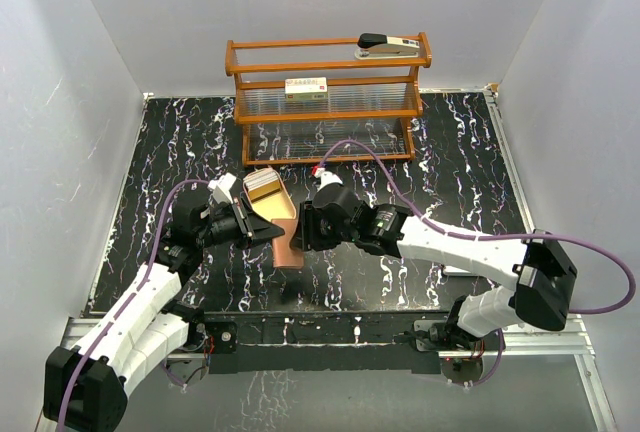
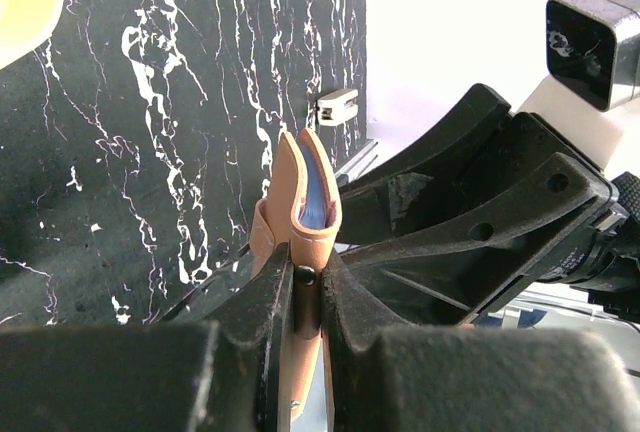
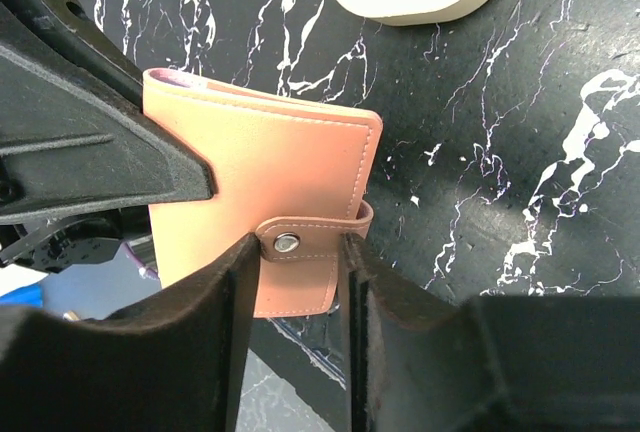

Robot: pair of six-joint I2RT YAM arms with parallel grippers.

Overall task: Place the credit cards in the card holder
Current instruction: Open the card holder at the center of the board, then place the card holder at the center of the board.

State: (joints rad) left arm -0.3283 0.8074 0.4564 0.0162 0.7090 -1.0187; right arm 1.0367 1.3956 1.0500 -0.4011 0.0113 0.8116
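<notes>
Left end effector (image 2: 308,277) clamps card holder (image 2: 300,202); black white-veined tabletop (image 2: 150,152), white walls (image 1: 330,2).

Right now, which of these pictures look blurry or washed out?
Left wrist view: upper right is blown out white; the left claw looks dark and soft. Right wrist view: card holder sharp, right claw blurred. Top view: evenly lit.
</notes>
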